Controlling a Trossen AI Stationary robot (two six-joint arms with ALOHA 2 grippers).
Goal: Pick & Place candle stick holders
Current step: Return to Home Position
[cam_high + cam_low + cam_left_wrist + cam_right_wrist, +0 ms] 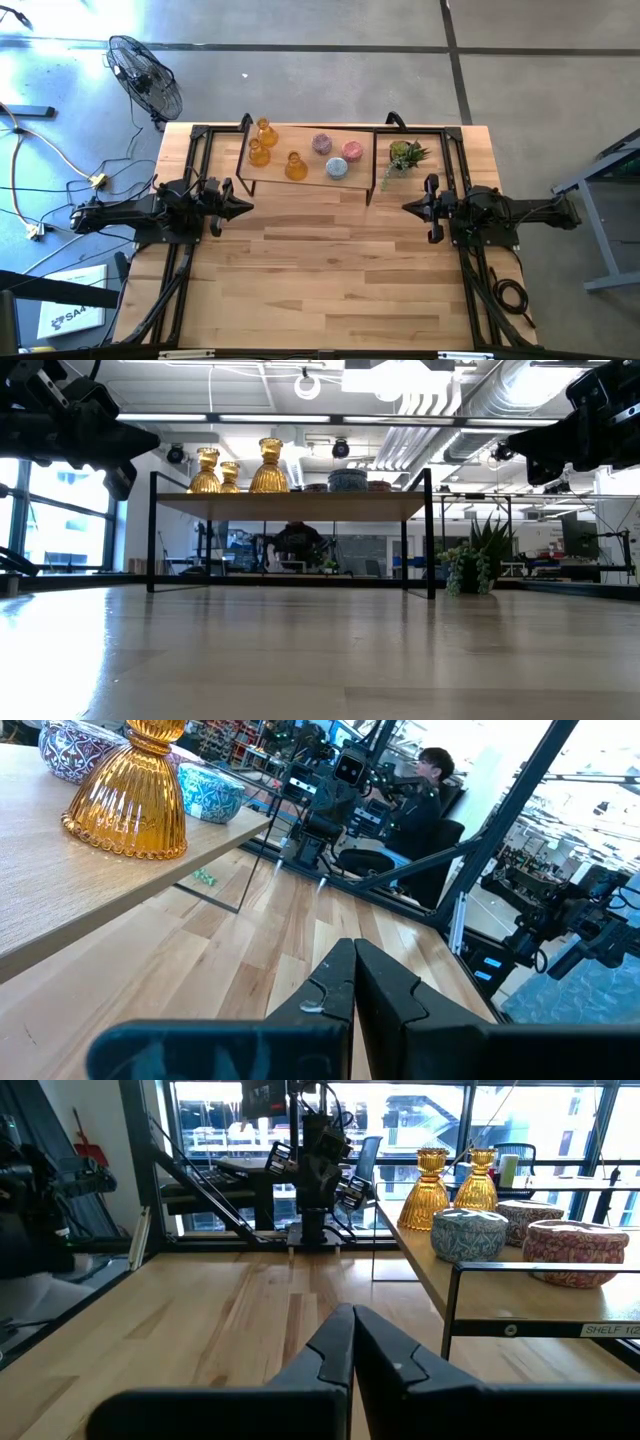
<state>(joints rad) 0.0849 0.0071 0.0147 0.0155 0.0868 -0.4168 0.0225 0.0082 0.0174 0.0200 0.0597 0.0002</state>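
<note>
Amber glass, ribbed and bottle-shaped with a flared skirt and a narrow neck, forms three of the six candle stick holders point(295, 166). In the low view these amber holders point(269, 466) glow gold in a cluster at the left end of the shelf. The two pink holders point(322, 144) are rounder and squat, with a mottled pattern on their sides. The light blue holder point(337, 167) is a low round pot with a pale swirling pattern.

All six stand upright on top of the wooden shelf point(305, 135) at the far side of the table point(330, 270). The pink and blue ones sit close together on the shelf's right half. A spiky green plant point(405, 155) stands on the table just beside the shelf's right end.

The left gripper point(245, 207) hovers above the table's left side, its fingers pressed together on nothing. The right gripper point(408, 207) hangs opposite it on the right side, likewise closed and empty. Neither touches the shelf. A person point(425, 800) sits in the room beyond the table.
</note>
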